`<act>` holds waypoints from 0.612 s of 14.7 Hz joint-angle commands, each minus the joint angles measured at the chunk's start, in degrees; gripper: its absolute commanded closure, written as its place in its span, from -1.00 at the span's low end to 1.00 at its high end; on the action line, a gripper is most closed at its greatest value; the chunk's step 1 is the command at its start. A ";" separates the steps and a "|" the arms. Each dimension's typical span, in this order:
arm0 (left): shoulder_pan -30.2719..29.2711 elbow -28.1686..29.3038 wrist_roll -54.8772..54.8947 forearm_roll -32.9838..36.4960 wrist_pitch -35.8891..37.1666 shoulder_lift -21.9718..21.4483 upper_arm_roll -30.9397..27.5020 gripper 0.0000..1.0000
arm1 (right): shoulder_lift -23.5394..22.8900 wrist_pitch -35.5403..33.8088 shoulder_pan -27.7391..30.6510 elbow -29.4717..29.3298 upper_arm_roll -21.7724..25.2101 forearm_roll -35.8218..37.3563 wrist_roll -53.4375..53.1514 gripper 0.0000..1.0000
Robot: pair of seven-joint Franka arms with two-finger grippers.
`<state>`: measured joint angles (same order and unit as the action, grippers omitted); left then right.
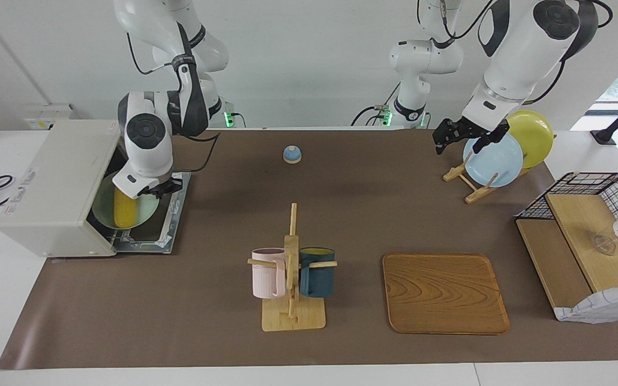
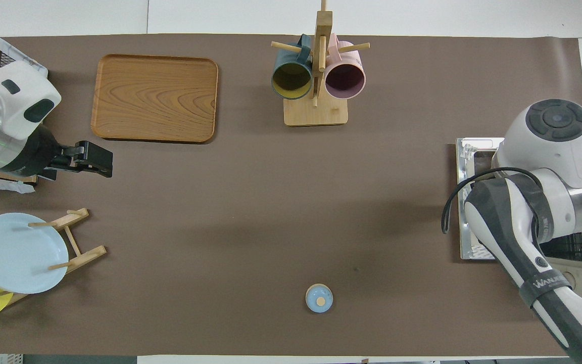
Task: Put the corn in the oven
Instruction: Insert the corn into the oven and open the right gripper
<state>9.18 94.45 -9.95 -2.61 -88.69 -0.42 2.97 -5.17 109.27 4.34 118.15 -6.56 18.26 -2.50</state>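
The right arm is bending down steeply, its wrist turned low and its right gripper [image 1: 161, 187] clamped tight. The left arm is waiting raised, its left gripper [image 1: 462, 136] hanging with fingers spread wide, pointing downward.

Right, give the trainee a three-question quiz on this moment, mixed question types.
1. True or false: the corn lies directly on the oven rack, with no dish under it.
2. Multiple choice: what is the right gripper shut on? A) the corn B) the pale green plate C) the oven door
3. Fill in: the left gripper, jaws open, hangs over the ___ holding the blue plate.

Key: 1 false, the corn rides on the pale green plate; 2 B; 3 wooden plate rack.
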 commanded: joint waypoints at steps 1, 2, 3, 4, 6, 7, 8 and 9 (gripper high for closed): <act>-1.18 1.00 1.77 0.94 0.01 -1.25 0.37 -1.00 | 2.01 0.51 1.10 2.34 -0.82 0.37 1.88 1.00; -1.71 1.00 2.74 1.03 0.09 -1.25 0.46 -1.00 | 2.09 0.16 1.19 2.34 -0.82 0.28 2.32 1.00; -2.32 1.00 3.01 1.12 0.18 -1.25 0.81 -1.00 | 2.09 -0.89 1.28 2.34 -0.74 0.37 2.68 1.00; -2.59 1.00 3.01 1.21 0.18 -1.16 0.90 -1.00 | 2.18 -1.16 1.72 2.52 -0.74 0.28 3.03 1.00; -2.76 1.00 3.10 1.29 0.27 -1.16 0.90 -1.00 | 2.53 -0.82 2.16 3.40 -0.74 0.28 3.03 1.00; -3.29 1.00 3.53 1.29 0.27 -1.16 0.99 -1.00 | 2.62 -0.73 2.60 3.49 -0.74 0.37 3.90 1.00; -3.47 1.00 3.80 1.29 0.44 -1.16 0.99 -1.00 | 2.53 -0.38 4.25 3.49 -0.74 0.37 6.52 1.00; -3.47 1.00 3.72 1.29 0.36 -1.16 1.16 -1.00 | 2.53 -0.11 5.66 3.49 -0.74 0.28 8.29 1.00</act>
<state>6.82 94.45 -7.28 -2.56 -88.68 -0.46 3.14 -4.08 108.16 6.28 119.60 -6.65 18.26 1.09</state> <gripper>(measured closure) 0.000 0.974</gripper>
